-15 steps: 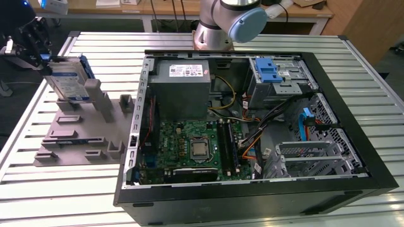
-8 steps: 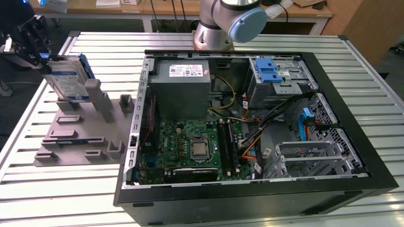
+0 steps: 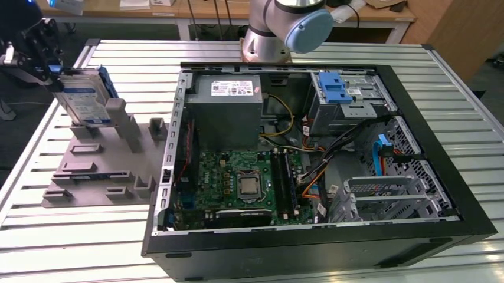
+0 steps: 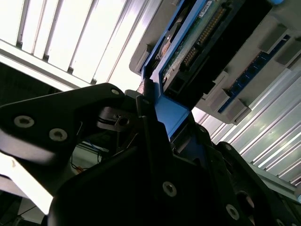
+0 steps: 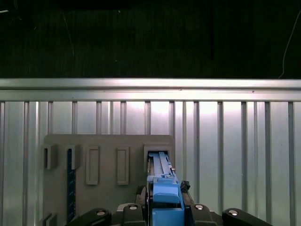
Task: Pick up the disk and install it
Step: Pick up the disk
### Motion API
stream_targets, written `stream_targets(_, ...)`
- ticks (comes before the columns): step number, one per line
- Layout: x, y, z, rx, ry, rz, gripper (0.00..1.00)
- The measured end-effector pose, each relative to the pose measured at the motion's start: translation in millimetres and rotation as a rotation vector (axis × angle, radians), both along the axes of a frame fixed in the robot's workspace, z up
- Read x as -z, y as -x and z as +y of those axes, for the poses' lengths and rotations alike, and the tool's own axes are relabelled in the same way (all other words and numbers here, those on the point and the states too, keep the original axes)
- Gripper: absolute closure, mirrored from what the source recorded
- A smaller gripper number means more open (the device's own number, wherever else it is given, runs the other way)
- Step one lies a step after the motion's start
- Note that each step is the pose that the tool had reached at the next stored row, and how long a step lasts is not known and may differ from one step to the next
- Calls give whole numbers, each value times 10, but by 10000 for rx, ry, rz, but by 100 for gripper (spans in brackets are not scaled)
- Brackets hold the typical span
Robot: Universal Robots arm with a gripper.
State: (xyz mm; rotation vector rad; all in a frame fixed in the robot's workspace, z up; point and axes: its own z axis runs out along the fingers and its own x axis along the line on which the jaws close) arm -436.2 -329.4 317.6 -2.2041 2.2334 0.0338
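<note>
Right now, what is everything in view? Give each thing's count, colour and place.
disk: 1, silver with a blue frame, upright at the holder, exterior view's left
holder: 1, grey, on the table beside the case
case: 1, black, open, mid-table
power supply: 1, grey, inside the case, near the arm's base
drive cage: 1, silver with a blue latch, inside the case, beside the power supply
motherboard: 1, green, on the case floor
table: 1, silver, slatted, under everything
arm: 1, grey and blue, base behind the case
gripper: 1, black, shut on the disk's blue frame
</note>
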Motion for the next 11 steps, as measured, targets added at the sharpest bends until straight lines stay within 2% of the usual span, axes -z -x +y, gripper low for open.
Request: stream_targets(11,-39,0,0,0,-1,-1,64)
